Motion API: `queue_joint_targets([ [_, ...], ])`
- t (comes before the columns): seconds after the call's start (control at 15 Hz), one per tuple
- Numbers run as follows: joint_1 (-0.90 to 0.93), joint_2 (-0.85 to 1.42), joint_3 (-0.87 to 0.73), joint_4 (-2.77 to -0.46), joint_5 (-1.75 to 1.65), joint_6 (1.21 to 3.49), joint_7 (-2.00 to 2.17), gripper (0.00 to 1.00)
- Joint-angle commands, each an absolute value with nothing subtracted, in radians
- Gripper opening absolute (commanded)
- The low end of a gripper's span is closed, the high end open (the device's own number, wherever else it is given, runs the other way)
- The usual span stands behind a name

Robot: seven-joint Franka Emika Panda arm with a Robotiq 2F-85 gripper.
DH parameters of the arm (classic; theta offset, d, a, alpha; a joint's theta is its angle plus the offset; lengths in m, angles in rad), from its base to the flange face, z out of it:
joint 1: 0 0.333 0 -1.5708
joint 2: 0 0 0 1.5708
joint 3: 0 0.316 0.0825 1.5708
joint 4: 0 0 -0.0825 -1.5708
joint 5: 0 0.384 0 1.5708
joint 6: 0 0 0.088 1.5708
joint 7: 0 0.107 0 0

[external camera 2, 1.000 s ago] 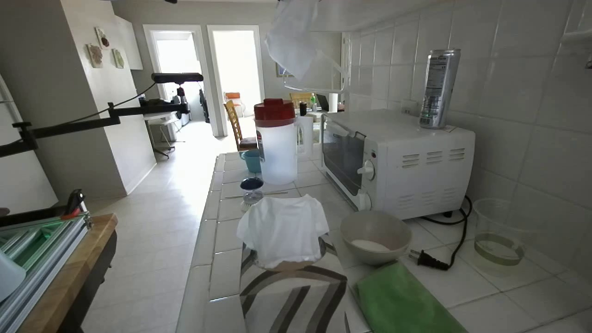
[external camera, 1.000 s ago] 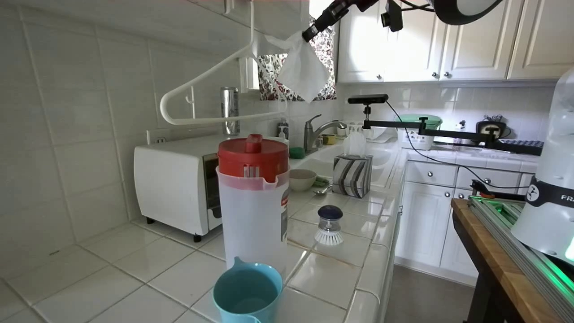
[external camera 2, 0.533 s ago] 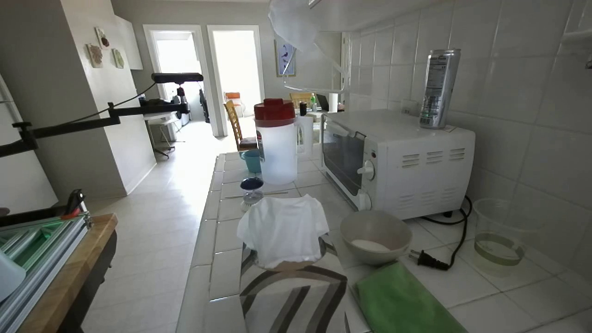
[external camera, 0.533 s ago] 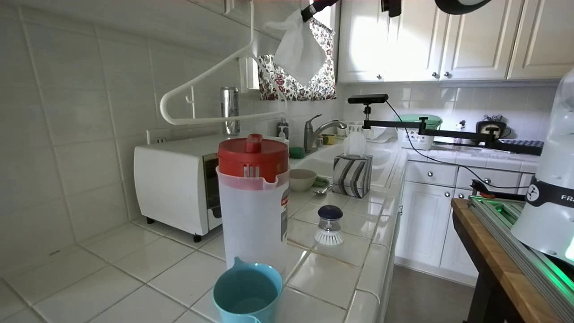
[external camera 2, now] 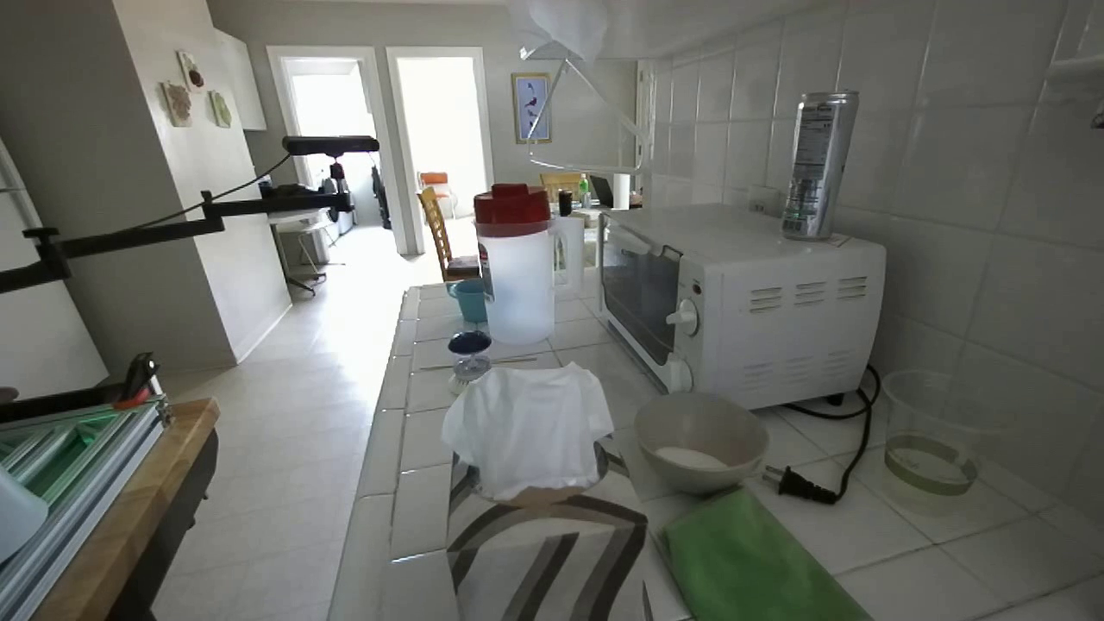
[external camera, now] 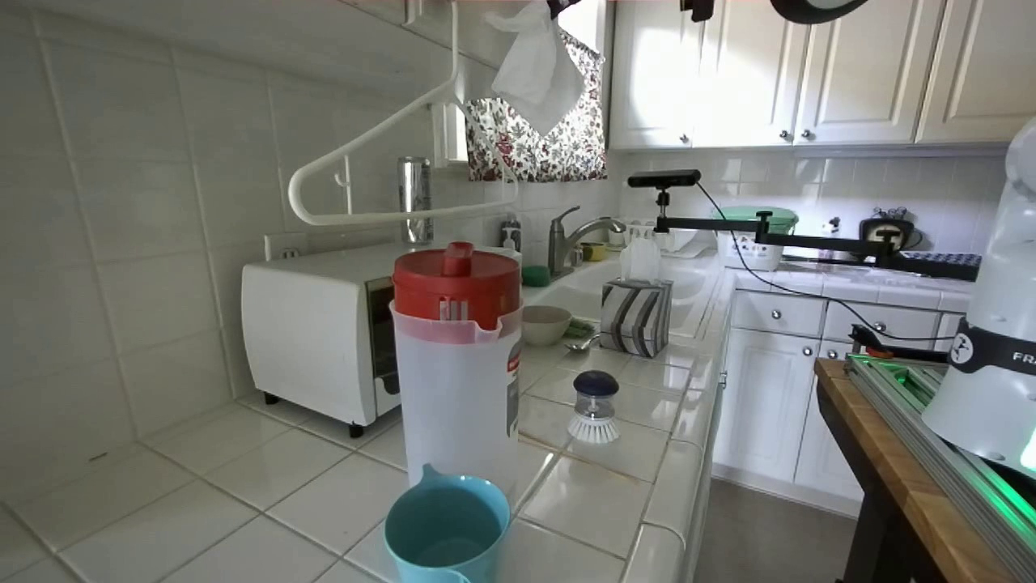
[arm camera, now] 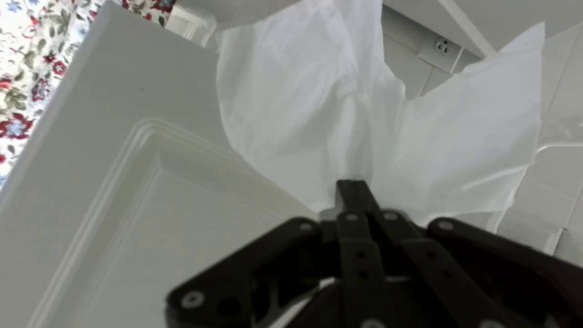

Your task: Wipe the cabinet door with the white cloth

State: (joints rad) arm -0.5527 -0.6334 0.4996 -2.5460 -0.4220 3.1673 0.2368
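My gripper (arm camera: 351,184) is shut on one end of the thin white cloth (arm camera: 305,105), which spreads out beyond the fingertips in the wrist view. In an exterior view the fingertips (external camera: 560,6) just show at the top edge, and the cloth (external camera: 541,77) hangs below them in front of the floral curtain. The cloth (external camera 2: 565,26) also shows at the top of an exterior view. A white panelled cabinet door (arm camera: 182,246) fills the lower left of the wrist view. The cloth overlaps its edge there; I cannot tell whether they touch.
A white hanger (external camera: 405,214) hangs beneath the upper cabinet, close to the cloth. Below stand a toaster oven (external camera: 312,332) with a can (external camera: 415,198) on it, a red-lidded pitcher (external camera: 457,364), a blue cup (external camera: 447,522), a brush (external camera: 595,405) and a tissue box (external camera: 637,316).
My gripper has risen with the cloth in its grip, almost leaving the top of the picture. The cloth has moved up in both exterior views. The counter objects have not moved.
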Motion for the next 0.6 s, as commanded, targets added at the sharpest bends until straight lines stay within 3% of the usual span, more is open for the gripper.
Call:
queue_joint_targets([
  [0.0, -0.63, -0.606, 0.533, -2.516, -0.443, 3.226, 0.228, 0.0],
  [0.53, -0.732, -0.565, 0.597, -2.489, -0.437, 3.293, 0.223, 0.0],
])
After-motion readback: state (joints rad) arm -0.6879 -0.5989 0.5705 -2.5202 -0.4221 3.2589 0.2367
